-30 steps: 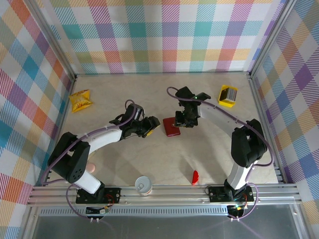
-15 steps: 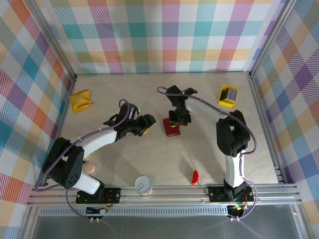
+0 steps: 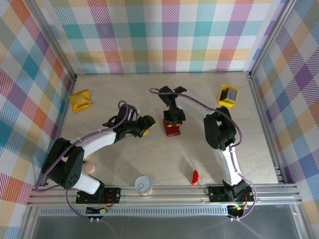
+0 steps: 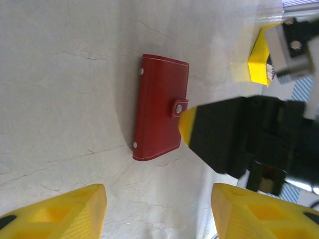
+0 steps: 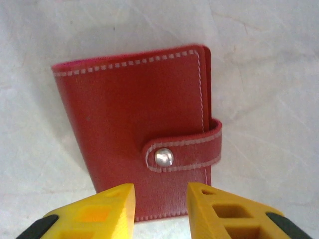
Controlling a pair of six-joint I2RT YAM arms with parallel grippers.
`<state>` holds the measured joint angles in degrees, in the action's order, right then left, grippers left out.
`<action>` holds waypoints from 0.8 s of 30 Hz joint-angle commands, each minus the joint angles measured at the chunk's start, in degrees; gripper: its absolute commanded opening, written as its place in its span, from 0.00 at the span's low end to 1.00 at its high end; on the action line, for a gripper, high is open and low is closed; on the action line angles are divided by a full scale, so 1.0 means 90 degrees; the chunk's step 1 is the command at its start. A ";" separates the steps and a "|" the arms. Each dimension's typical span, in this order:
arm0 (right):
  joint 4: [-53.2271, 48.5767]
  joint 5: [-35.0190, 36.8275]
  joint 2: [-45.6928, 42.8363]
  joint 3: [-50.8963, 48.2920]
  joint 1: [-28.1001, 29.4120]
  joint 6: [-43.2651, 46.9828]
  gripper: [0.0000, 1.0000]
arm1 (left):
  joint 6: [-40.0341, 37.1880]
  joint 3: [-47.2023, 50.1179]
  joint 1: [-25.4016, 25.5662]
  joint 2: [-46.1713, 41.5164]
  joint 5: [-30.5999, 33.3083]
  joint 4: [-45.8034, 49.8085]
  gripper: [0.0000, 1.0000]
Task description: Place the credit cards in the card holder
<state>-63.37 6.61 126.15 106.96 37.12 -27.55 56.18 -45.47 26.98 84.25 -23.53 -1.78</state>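
While my right gripper [image 5: 160, 201] hangs at the bottom of its wrist frame with its yellow fingers slightly parted and empty, the shut red card holder [image 5: 134, 129] lies flat on the table [image 5: 259, 59] just under them. My left gripper [image 4: 158, 199] stands wide and empty at its frame's lower edge. The credit cards [image 3: 228, 94] sit at the overhead frame's upper right, well apart.

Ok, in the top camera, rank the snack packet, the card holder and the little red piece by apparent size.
Largest: the snack packet.
Next: the card holder, partly covered by the right gripper, so that gap is unsure.
Smallest, clearly: the red piece.
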 commanded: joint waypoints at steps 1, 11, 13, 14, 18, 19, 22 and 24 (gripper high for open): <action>-0.0307 0.0128 0.0313 0.0398 0.0033 0.0112 0.33 | 0.0066 0.0053 -0.0069 -0.0082 -0.0105 -0.0100 0.57; -0.0401 0.0154 0.0778 0.0744 0.0032 0.0142 0.33 | 0.0110 0.0101 -0.0068 -0.0147 -0.0058 -0.0082 0.57; -0.0390 0.0178 0.0797 0.0692 0.0026 0.0134 0.33 | 0.0105 0.0085 -0.0068 -0.0142 -0.0061 -0.0090 0.57; -0.0382 0.0176 0.0798 0.0664 0.0024 0.0132 0.32 | 0.0112 0.0072 -0.0069 -0.0140 -0.0065 -0.0095 0.57; -0.0328 0.0097 0.0803 0.0572 0.0006 0.0151 0.24 | 0.0110 0.0067 -0.0068 -0.0123 -0.0081 -0.0087 0.57; -0.0295 0.0060 0.0789 0.0548 -0.0003 0.0147 0.21 | 0.0107 0.0065 -0.0069 -0.0109 -0.0081 -0.0093 0.57; -0.0135 -0.0122 0.0670 0.0429 -0.0033 0.0132 0.09 | 0.0105 0.0056 -0.0068 -0.0093 -0.0091 -0.0088 0.57; 0.0014 -0.0320 0.0554 0.0330 -0.0079 0.0098 0.01 | 0.0115 0.0036 -0.0068 -0.0065 -0.0108 -0.0090 0.57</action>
<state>-64.12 6.76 131.76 112.03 36.82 -26.41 56.40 -45.45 26.83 84.25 -23.53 -1.89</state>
